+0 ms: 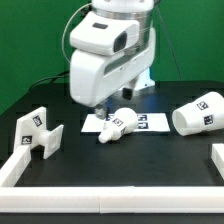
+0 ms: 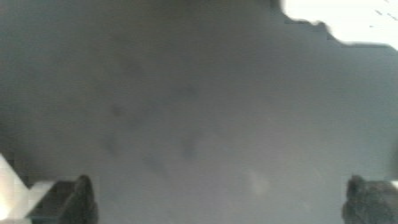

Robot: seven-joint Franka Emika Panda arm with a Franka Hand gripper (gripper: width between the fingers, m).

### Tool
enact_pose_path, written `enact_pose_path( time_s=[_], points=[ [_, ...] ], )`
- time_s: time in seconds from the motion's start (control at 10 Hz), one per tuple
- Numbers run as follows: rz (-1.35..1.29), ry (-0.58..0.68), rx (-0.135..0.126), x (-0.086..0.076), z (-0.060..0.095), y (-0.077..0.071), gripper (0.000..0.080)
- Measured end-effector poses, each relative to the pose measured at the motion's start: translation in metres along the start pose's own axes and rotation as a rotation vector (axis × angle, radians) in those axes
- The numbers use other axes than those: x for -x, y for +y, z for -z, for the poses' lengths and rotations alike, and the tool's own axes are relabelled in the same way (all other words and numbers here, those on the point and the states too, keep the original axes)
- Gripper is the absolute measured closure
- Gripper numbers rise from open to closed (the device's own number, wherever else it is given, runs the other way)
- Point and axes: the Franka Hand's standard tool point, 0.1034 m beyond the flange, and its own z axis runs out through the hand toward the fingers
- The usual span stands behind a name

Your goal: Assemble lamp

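Wrist view shows the gripper point(image 2: 217, 200) wide open. Its two dark fingers point(image 2: 59, 200) are far apart, with only the black table point(image 2: 178, 100) between them. In the exterior view, the small bulb point(image 1: 118, 124) lies on its side near the gripper, touching the marker board point(image 1: 152, 122). The base block point(image 1: 40, 130) stands well away from the gripper on the exterior view's left. The shade point(image 1: 200, 112) lies well away on the exterior view's right.

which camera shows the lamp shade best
The exterior view: the shade lies on its side at that view's right, open end and a tag showing. The wrist view shows mostly dark table and a white scrap, too little to call the shade.
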Motion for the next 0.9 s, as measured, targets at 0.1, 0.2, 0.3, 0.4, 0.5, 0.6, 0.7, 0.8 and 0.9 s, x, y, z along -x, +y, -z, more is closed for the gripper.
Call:
enact_pose_path(
  time_s=[0.1, 0.2, 0.3, 0.4, 0.5, 0.6, 0.7, 0.8, 0.9],
  points=[
    [-0.001, -0.002, 0.032, 0.013, -0.007, 0.005, 0.01],
    [0.009, 0.001, 0.033, 0.026, -0.012, 0.008, 0.01],
    [0.009, 0.001, 0.033, 0.024, -0.012, 0.008, 0.01],
    [0.012, 0.002, 0.034, 0.023, -0.011, 0.007, 0.01],
    [0.011, 0.001, 0.033, 0.023, -0.012, 0.007, 0.01],
    [0.011, 0.001, 0.033, 0.023, -0.012, 0.007, 0.01],
    [0.011, 0.001, 0.033, 0.023, -0.012, 0.007, 0.01],
    [0.01, 0.001, 0.033, 0.024, -0.012, 0.007, 0.01],
    [0.021, -0.007, 0.056, 0.033, -0.017, 0.008, 0.01]
  ],
)
